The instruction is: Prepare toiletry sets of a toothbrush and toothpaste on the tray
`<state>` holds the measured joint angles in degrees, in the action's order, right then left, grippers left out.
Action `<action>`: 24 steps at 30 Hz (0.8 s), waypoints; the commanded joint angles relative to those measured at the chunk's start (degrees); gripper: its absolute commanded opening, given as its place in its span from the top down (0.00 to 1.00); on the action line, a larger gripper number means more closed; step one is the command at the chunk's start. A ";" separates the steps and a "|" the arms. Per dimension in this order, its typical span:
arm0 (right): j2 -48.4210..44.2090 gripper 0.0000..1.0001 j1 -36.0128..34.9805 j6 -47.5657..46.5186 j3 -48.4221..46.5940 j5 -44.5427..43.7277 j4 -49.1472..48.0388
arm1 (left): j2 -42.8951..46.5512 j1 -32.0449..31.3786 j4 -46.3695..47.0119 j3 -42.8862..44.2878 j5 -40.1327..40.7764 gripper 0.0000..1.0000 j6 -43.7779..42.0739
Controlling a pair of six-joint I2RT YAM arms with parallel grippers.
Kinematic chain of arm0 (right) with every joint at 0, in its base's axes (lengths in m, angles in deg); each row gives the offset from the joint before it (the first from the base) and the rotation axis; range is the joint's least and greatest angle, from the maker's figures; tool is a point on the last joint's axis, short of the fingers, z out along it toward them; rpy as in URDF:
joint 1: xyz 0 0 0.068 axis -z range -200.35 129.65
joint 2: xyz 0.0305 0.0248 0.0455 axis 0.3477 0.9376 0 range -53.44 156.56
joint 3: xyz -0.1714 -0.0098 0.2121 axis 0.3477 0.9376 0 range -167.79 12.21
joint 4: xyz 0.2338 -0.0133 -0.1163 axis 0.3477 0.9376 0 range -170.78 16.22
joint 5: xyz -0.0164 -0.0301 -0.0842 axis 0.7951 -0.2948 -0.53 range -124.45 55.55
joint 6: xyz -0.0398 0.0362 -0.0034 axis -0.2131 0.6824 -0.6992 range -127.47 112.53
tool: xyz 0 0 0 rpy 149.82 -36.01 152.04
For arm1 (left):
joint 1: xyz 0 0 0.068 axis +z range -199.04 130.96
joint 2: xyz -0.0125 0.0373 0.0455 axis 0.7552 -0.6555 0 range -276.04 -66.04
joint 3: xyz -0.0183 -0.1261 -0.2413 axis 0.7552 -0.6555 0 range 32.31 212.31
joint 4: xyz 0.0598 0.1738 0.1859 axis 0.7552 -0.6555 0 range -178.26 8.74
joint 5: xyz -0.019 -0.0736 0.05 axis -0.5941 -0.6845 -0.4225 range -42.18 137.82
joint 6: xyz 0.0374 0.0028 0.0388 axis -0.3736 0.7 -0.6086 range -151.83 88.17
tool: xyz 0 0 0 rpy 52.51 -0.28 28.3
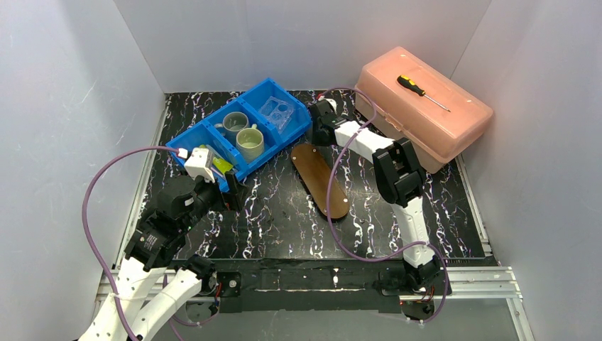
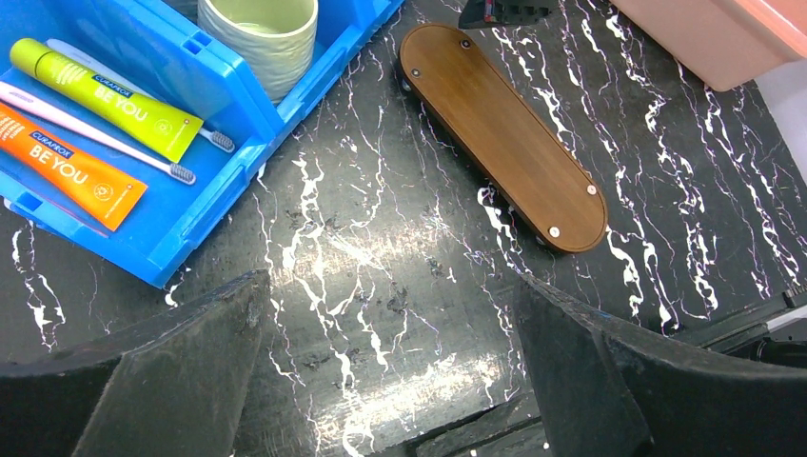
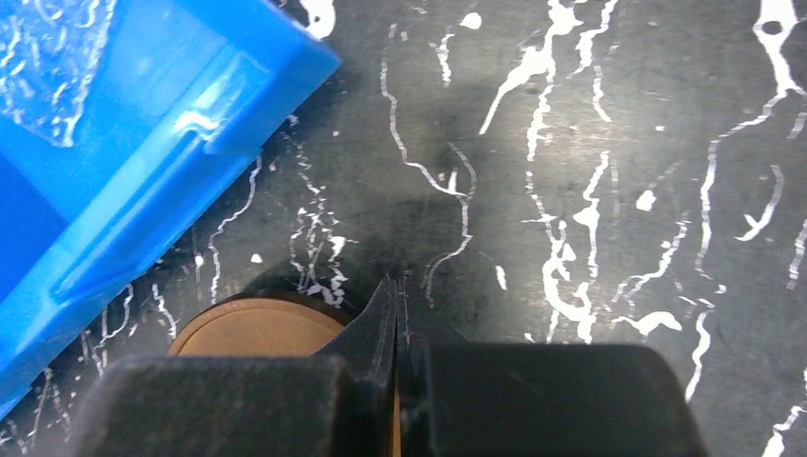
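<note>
**Tray bare, both sets in the bin: left tool released, right tool clenched**

On the top camera the tray [image 1: 319, 182] lies flat near the middle of the table [image 1: 284, 220], its long axis running from 11 to 5 o'clock, showing bare wood. The blue bin [image 1: 264, 87] sits at 10 o'clock from it. The grey mug [image 1: 233, 124] and the pale green mug [image 1: 250, 142] stand in what looks like its middle compartment, and a clear holder [image 1: 277, 112] lies in the far one.

My left wrist covers most of the near compartment from above, so only a sliver of green shows there. The left wrist camera fills that in. The orange tube [image 2: 71, 171] and the green tube [image 2: 109, 98] lie side by side, with two thin toothbrushes [image 2: 95, 141] alongside them. One brush lies between the tubes, and of the other I see little but its head and the end of its handle past the green tube. The frame's left edge cuts off the first one's handle.

The left gripper [image 2: 390, 381] is released, its fingers [image 2: 152, 381] spread wide over bare tabletop just by the bin's near corner, holding nothing.

The right gripper [image 3: 397, 305] is clenched, jaws pressed together with nothing between them. Its tips are over the tray's 11 o'clock end, and I cannot tell whether they touch the wood.

At 2 o'clock a pink box [image 1: 454, 131] carries a screwdriver [image 1: 422, 92] on its lid.
</note>
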<state>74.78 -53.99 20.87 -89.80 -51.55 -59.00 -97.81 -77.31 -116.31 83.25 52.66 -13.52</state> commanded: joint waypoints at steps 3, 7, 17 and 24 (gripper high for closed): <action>1.49 0.99 -0.23 -1.97 -2.03 7.67 -3.06 | 0.14 -0.16 -0.90 -0.29 -0.39 0.01 -0.64; 1.07 0.99 -0.58 -3.21 -1.81 9.41 -2.19 | 0.30 -0.12 -0.99 -0.31 -0.29 0.01 -0.64; -1.97 0.99 -2.77 -6.09 2.33 12.08 -1.92 | 0.66 -0.16 -1.08 -0.34 0.00 0.01 -0.61; -5.45 0.99 -5.86 -7.68 7.34 11.55 -2.35 | 0.81 -0.08 -1.16 -0.32 0.31 0.01 -0.60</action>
<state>73.75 -57.69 15.07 -85.43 -40.63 -60.99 -97.52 -77.29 -116.33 83.25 52.68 -13.65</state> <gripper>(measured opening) 0.029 0.992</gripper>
